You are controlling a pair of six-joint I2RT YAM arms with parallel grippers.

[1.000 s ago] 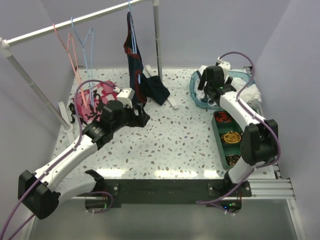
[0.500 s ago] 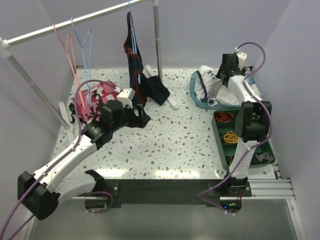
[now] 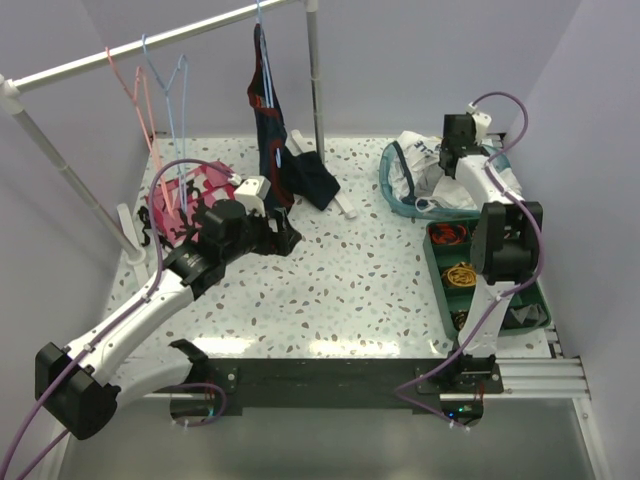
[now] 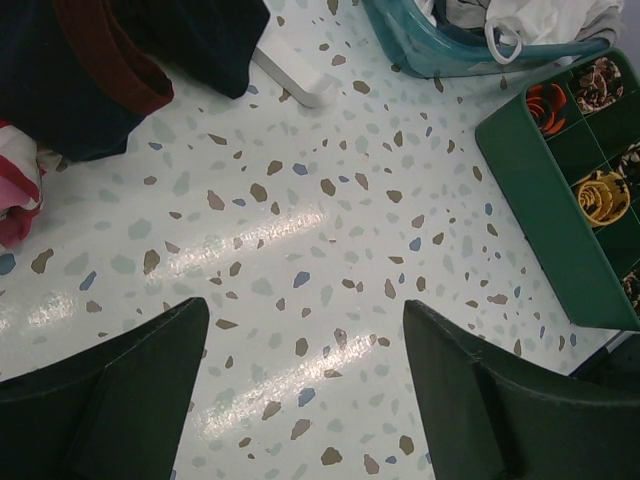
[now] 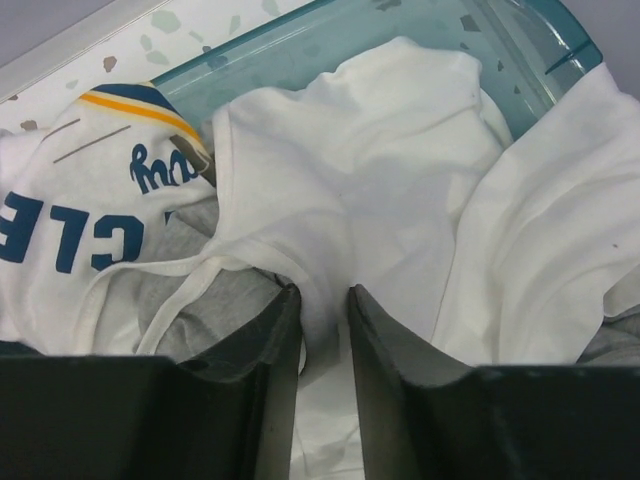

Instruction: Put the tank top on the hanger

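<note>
Clothes (image 5: 80, 200) crowd tank top (image 5: 350, 180) pinched in right gripper (image 5: 322, 300); left gripper (image 4: 305, 312) gapes empty.

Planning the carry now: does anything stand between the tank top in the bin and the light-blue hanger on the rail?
Yes. The upright rack post and the hanging navy garment stand between the tank top, far right, and the hanger, far left on the rail.

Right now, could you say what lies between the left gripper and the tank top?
Mostly bare table, then the teal bin's wall, as the left wrist view shows.
</note>
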